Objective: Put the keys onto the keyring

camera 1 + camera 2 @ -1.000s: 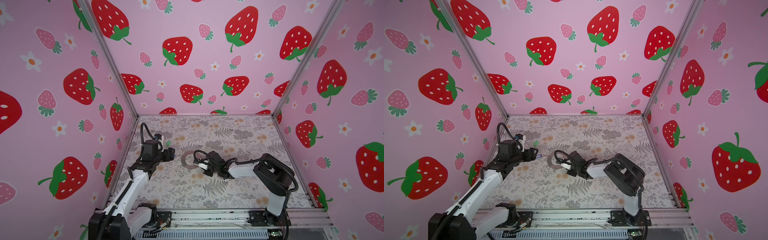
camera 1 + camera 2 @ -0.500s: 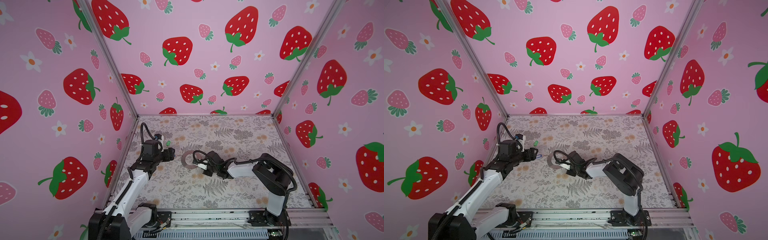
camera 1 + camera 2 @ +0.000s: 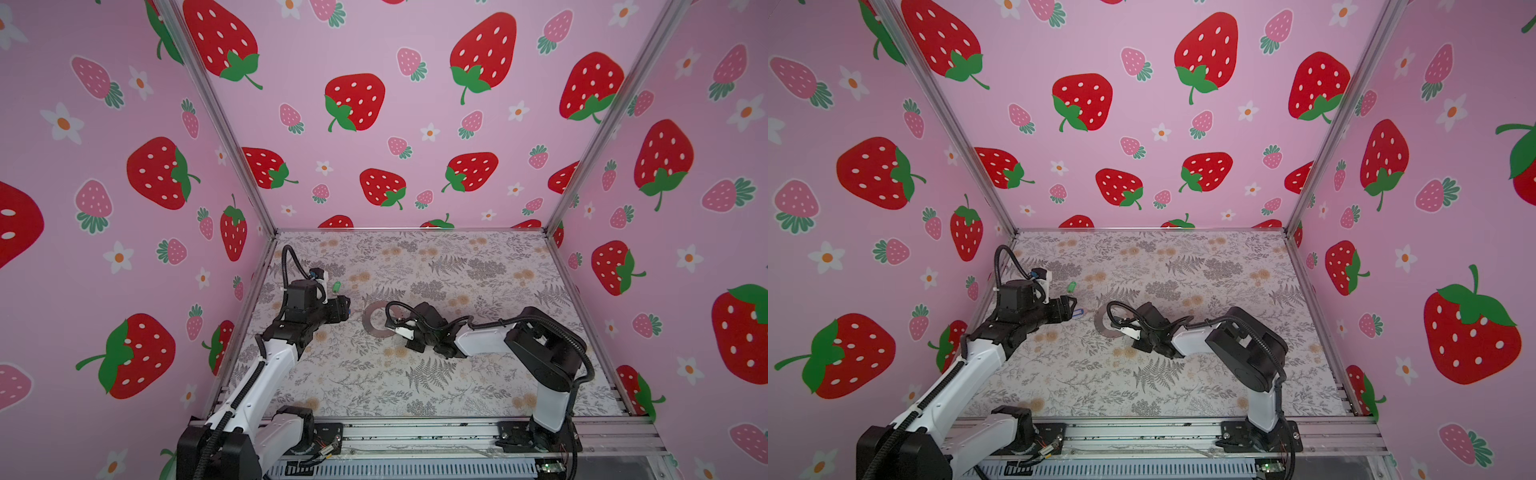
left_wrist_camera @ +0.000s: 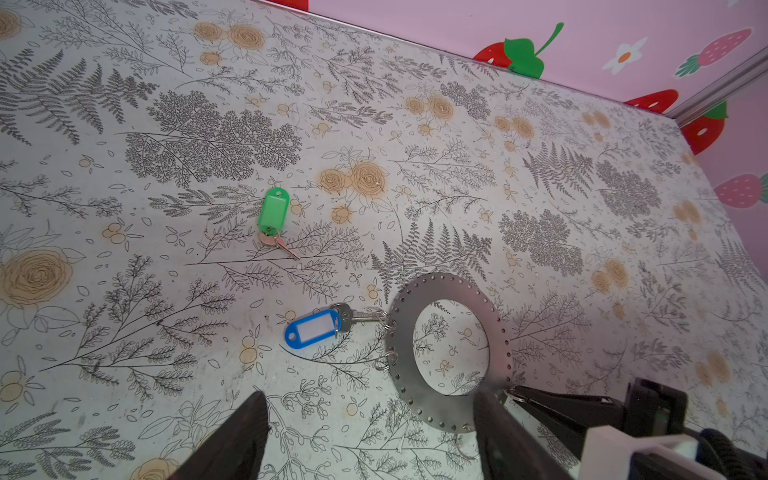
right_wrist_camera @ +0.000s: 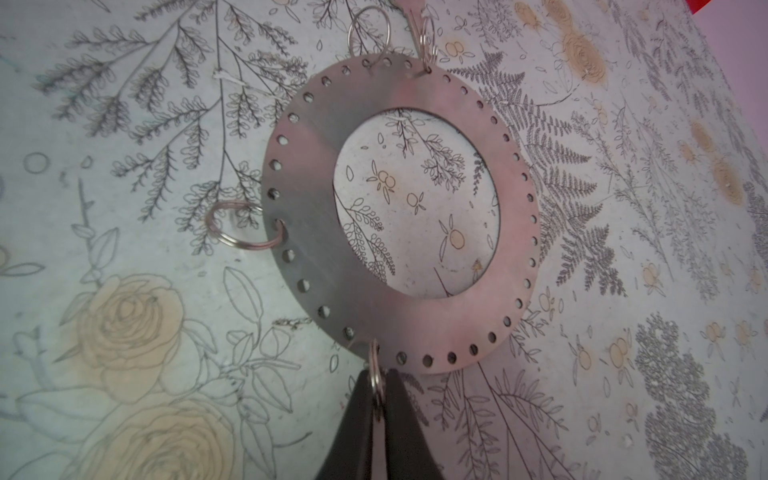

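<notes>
The keyring (image 4: pixel 440 286) is a flat grey metal ring with small holes round its rim, lying on the floral mat in both top views (image 3: pixel 366 319) (image 3: pixel 1099 320). Small split rings hang from its rim. My right gripper (image 5: pixel 377 390) is shut on one of these split rings at the keyring's (image 5: pixel 307 199) edge. The blue-tagged key (image 4: pixel 312 330) lies beside the rim, its tip at another split ring. The green-tagged key (image 4: pixel 272 210) lies apart, farther back (image 3: pixel 337 286). My left gripper (image 4: pixel 370 415) stands open and empty well above the mat, near the blue key.
Pink strawberry walls close in the mat on three sides, with a metal rail (image 3: pixel 415 432) along the front. The left arm (image 3: pixel 274 357) sits close to the left wall. The right arm's black elbow (image 3: pixel 544 353) stands at the right.
Hardly anything differs. The right wrist has hardly moved. The left arm has stayed still.
</notes>
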Action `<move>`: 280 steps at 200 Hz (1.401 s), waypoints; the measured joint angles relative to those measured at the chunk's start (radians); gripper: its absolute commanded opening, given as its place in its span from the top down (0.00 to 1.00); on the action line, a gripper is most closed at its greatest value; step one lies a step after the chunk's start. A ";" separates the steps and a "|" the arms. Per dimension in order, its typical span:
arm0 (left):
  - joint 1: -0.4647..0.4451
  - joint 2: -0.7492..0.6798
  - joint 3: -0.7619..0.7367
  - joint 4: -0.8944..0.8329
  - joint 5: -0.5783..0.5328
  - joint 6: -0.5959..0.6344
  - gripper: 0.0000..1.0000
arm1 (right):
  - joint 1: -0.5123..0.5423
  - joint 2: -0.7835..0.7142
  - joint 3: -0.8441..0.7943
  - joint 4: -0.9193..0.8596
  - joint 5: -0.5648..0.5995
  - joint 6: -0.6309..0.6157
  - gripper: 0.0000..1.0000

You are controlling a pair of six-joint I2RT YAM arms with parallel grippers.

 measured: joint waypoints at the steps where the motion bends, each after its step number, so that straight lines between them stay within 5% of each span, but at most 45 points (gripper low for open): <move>1: 0.000 0.000 0.000 0.000 0.000 0.000 0.21 | 0.000 0.000 0.000 0.000 0.000 0.000 0.91; 159: -0.002 -0.114 -0.038 0.109 0.029 0.054 0.19 | -0.002 -0.084 -0.034 -0.003 -0.076 -0.034 0.97; 217: -0.009 -0.275 -0.189 0.266 0.137 0.200 0.22 | -0.039 -0.177 -0.034 -0.004 -0.180 -0.091 0.97; 280: -0.027 -0.407 -0.263 0.311 0.302 0.456 0.40 | -0.109 -0.255 -0.020 -0.081 -0.304 -0.210 0.98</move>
